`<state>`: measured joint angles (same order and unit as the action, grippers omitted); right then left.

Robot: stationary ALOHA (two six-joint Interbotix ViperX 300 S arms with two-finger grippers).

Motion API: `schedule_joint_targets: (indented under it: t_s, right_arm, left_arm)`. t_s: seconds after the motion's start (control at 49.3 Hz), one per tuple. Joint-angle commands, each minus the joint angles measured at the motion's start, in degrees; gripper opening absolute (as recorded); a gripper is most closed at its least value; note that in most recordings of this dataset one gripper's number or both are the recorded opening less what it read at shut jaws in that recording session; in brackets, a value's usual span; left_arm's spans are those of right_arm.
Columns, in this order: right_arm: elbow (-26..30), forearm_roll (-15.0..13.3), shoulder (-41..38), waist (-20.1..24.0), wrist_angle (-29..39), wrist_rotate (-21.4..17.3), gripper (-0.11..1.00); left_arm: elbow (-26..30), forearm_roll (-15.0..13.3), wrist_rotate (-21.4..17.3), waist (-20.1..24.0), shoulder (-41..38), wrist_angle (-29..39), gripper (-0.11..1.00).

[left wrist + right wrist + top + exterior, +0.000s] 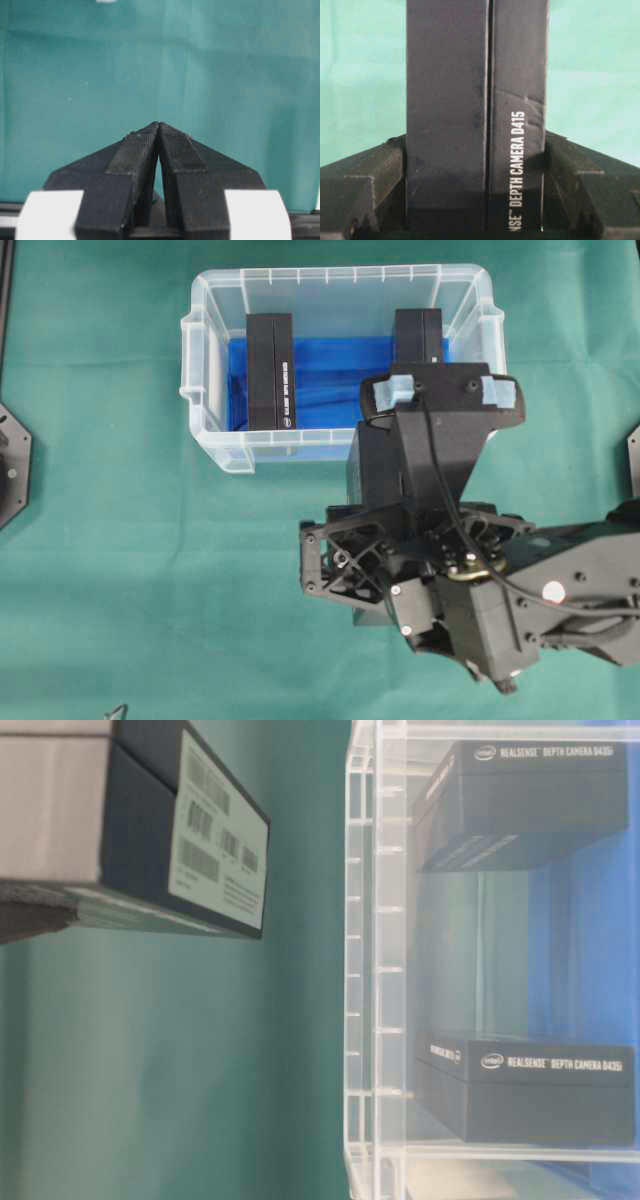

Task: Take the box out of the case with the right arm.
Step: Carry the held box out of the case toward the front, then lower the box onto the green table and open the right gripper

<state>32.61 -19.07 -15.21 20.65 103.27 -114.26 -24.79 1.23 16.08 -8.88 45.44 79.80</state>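
The right claw (475, 220) is pinching a box (475, 115) between its fingers, and that box is already out of the case (215, 430), held above the green bench (120, 570) just beside the case's near wall. Two more boxes remain standing in the case, one at its left (271, 370) and one at its right (418, 335). The removal looks done; setting the box down on the bench seems all that is left. The left claw (159, 131) is pressed together, empty.
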Motion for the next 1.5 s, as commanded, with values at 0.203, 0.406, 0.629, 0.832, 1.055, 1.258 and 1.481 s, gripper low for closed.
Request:
schedule_joint_targets:
  t_s: [0.203, 0.406, 0.629, 0.832, 1.055, 1.258, 1.481]
  right_arm:
    - [1.5, -0.3, -0.5, 0.2, -0.1, -0.2, 0.65]
    - [0.7, -0.3, -2.9, 0.2, -0.7, -0.2, 0.65]
    - [-4.0, -0.2, -4.3, 0.2, -4.9, -0.4, 0.65]
    - [-9.5, 0.0, -4.3, 0.2, -10.9, -3.9, 0.65]
    - [-17.3, 1.5, -4.3, 0.2, -20.9, -6.1, 0.65]
    - [-24.3, 2.6, -4.7, 0.2, -29.3, -10.1, 0.65]
    - [-28.4, 3.2, -4.7, 0.2, -33.9, -12.0, 0.65]
  left_arm:
    - [0.6, 0.2, 0.0, -0.2, -0.2, -0.2, 0.00]
    - [0.5, 0.2, 0.0, -0.2, -0.2, -0.2, 0.00]
    - [0.5, 0.2, -0.1, -0.2, -0.2, -0.2, 0.00]
    - [0.5, 0.2, -0.1, -0.2, -0.2, -0.2, 0.00]
    - [0.4, 0.2, -0.1, -0.2, -0.2, -0.2, 0.00]
    - [0.3, 0.2, -0.1, -0.2, -0.2, -0.2, 0.00]
    - [0.3, 0.2, -0.1, -0.2, -0.1, -0.2, 0.00]
